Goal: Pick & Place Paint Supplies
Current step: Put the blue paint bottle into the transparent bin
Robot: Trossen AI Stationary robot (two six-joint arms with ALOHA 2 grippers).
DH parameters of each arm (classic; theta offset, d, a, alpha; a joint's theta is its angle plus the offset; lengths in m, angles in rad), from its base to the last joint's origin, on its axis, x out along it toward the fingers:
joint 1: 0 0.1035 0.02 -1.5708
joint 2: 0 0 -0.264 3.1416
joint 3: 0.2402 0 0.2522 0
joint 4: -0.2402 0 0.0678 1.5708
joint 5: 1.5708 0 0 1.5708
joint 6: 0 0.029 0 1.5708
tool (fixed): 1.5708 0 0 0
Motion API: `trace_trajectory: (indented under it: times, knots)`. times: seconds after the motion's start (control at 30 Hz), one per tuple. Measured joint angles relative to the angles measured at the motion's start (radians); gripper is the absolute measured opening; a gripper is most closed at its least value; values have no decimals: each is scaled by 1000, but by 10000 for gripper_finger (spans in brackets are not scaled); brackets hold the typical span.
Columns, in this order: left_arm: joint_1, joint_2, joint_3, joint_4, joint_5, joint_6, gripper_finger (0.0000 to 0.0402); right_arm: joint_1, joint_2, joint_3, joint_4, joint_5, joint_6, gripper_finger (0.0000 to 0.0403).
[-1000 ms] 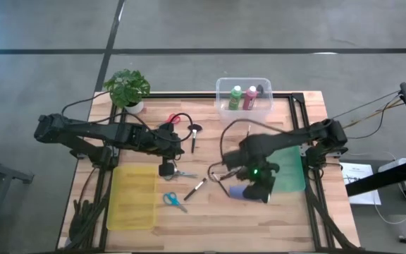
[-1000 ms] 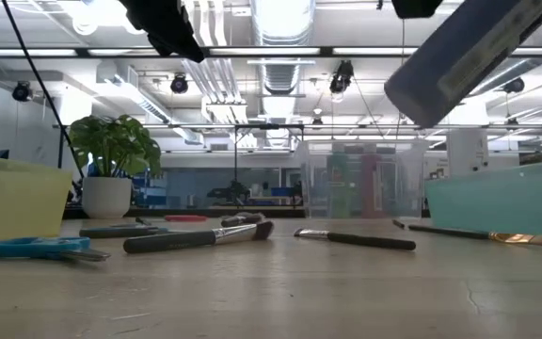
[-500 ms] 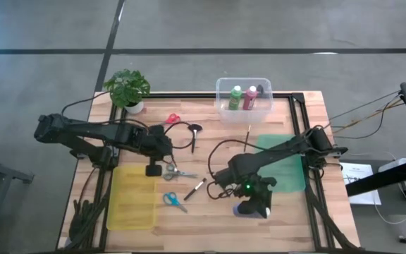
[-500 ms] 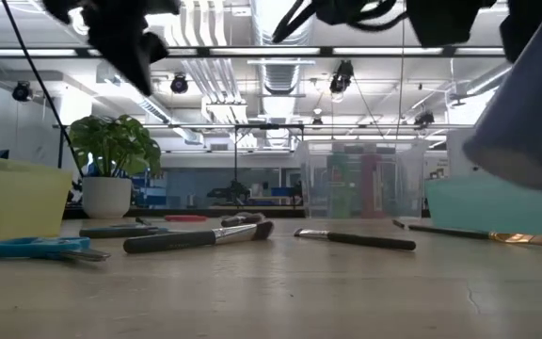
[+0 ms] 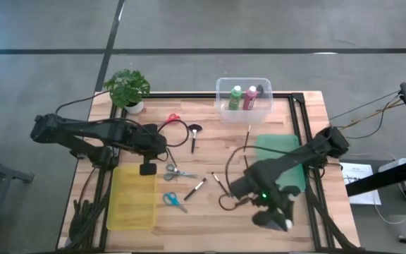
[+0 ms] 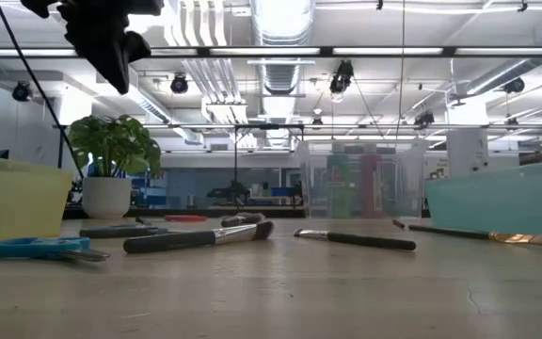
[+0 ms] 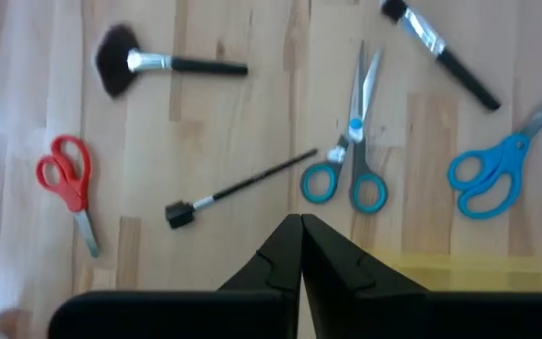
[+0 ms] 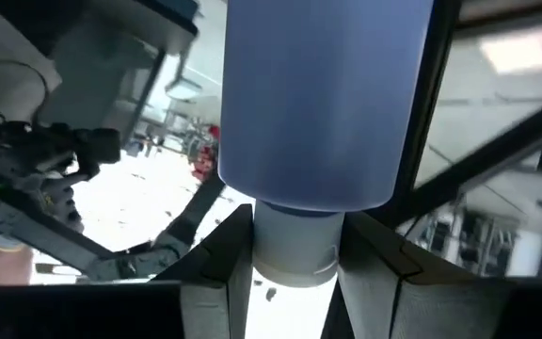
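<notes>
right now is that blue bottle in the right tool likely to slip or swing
Possibly. The right tool clamps only the white cap, so the wider blue bottle hangs beyond the fingers and may pivot. Its smooth, round plastic looks slippery. It seems small, so probably light.

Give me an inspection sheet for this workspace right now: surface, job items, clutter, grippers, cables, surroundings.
Surface: wooden table, bare at the front.
Job's things: green bottle and pink bottle in the clear bin; red scissors, grey-handled scissors, blue scissors and brushes loose on the table; yellow tray and green tray hold nothing.
Clutter: potted plant at the back left corner.
Grippers: left gripper shut, empty, above the yellow tray's rim; right gripper shut on the blue bottle, near the front right.
Cables: black loops along both arms.
Surroundings: grey floor; metal stands at left and right, white paper and a white box right of the table, a lab behind.
</notes>
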Motion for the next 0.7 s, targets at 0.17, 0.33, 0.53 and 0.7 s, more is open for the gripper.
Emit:
trace_trajectory:
  times: [0.17, 0.33, 0.53, 0.7]
  knots:
    - [0, -12, 0, 15, 0, 1, 18, 41, 5, 0, -1, 15, 48, 113]
    - [0, -14, 0, 18, 0, 3, 18, 29, 59, -17, 9, 26, -17, 113]
    - [0, -14, 0, 26, 0, 2, 18, 0, 132, -67, 5, -44, -164, 113]
    - [0, -14, 0, 39, 0, 1, 18, -16, 183, -81, 1, -84, -248, 113]
